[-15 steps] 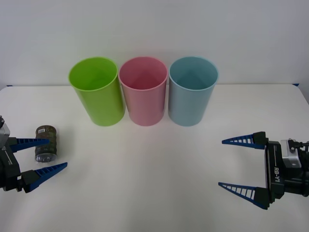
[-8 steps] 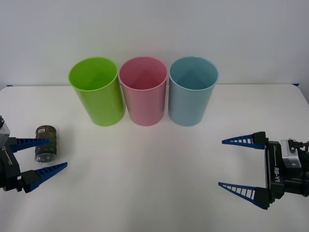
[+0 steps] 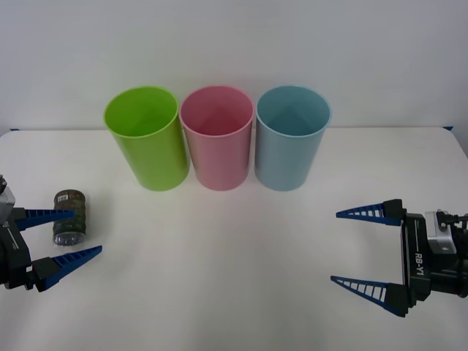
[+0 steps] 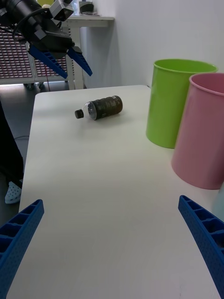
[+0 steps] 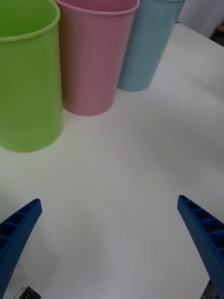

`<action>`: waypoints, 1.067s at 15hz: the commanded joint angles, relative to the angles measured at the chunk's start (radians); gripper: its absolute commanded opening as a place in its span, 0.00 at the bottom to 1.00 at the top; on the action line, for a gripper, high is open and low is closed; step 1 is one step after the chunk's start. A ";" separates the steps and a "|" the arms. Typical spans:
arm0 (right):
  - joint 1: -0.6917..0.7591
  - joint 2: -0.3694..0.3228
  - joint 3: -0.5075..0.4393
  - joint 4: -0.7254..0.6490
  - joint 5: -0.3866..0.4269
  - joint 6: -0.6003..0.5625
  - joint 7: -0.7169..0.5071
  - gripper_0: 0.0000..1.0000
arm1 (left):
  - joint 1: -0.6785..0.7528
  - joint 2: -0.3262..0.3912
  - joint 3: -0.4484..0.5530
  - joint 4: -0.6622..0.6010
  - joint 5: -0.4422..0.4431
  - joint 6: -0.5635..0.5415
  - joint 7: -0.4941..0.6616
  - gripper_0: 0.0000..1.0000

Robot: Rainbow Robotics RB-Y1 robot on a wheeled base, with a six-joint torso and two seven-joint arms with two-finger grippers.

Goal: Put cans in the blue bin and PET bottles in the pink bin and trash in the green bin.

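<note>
Three bins stand in a row at the back of the white table: the green bin (image 3: pixel 146 146) (image 4: pixel 173 100) (image 5: pixel 25 79) on the left, the pink bin (image 3: pixel 218 145) (image 4: pixel 201 135) (image 5: pixel 93 56) in the middle, the blue bin (image 3: pixel 291 145) (image 5: pixel 149 42) on the right. A PET bottle (image 3: pixel 69 216) (image 4: pixel 100 107) with a dark label and black cap lies on its side at the table's left. My left gripper (image 3: pixel 62 238) (image 4: pixel 60 58) hovers open over the bottle, one finger across it. My right gripper (image 3: pixel 362 248) is open and raised at the right, holding nothing.
The table (image 3: pixel 219 256) is white and bare across its middle and front. A wall rises behind the bins. In the right wrist view a rack (image 4: pixel 18 60) and floor lie beyond the table's far end.
</note>
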 commanded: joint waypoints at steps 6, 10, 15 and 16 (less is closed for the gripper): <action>0.000 0.000 0.000 0.000 0.000 0.000 0.000 1.00 | -0.003 -0.003 0.011 -0.066 -0.230 0.078 0.152 0.85; 0.000 0.000 0.000 0.000 0.000 0.000 0.000 1.00 | -0.006 0.028 -0.031 -0.118 -0.359 0.150 0.351 0.85; 0.000 0.000 0.000 0.000 0.000 0.000 0.000 1.00 | 0.015 0.107 -0.069 -0.118 -0.448 0.267 0.534 0.95; 0.000 0.000 0.000 0.000 0.000 0.000 0.000 1.00 | 0.015 0.107 -0.069 -0.118 -0.471 0.270 0.555 0.99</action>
